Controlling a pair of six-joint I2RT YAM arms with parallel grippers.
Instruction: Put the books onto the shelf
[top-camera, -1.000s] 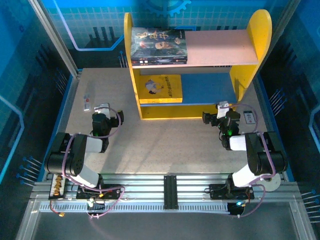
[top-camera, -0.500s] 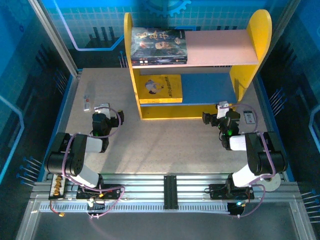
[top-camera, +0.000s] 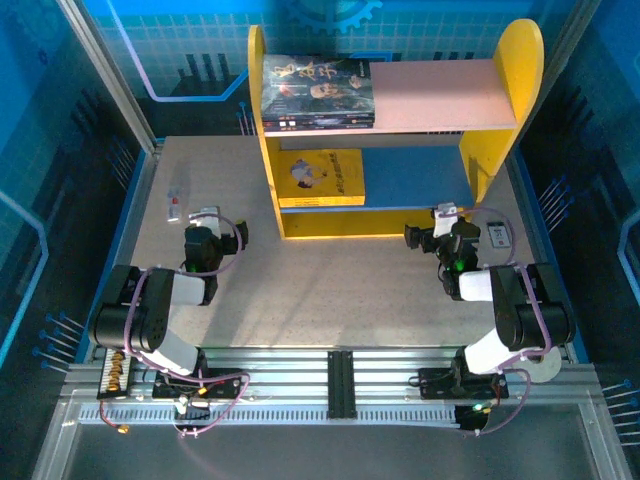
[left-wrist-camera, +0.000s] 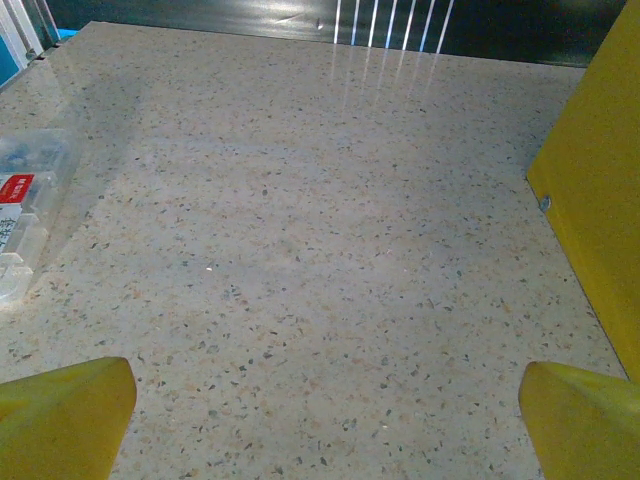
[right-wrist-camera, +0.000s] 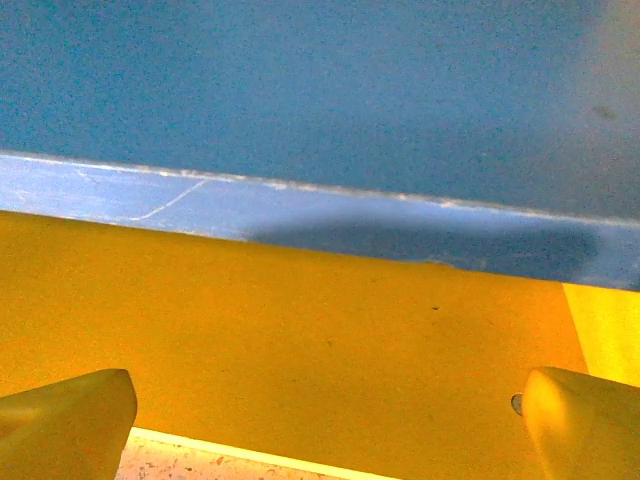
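Yellow fingertips, both sides: my L gripper (left-wrist-camera: 320, 430) hangs wide open, empty, over bare table (left-wrist-camera: 300, 250), w/ the shelf (left-wrist-camera: 595, 230) side panel just to its right. My R gripper (right-wrist-camera: 320, 420) is also open, empty, close up to the shelf's yellow front edge. Dark books (top-camera: 318, 92) lie on the pink upper board, a yellow book (top-camera: 320, 177) on the blue lower board, both at the left end.

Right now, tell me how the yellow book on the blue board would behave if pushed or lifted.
The yellow book lies flat on the blue board, so it should slide rather than roll or tip. It looks thick, so probably fairly heavy and stiff if lifted by one edge.
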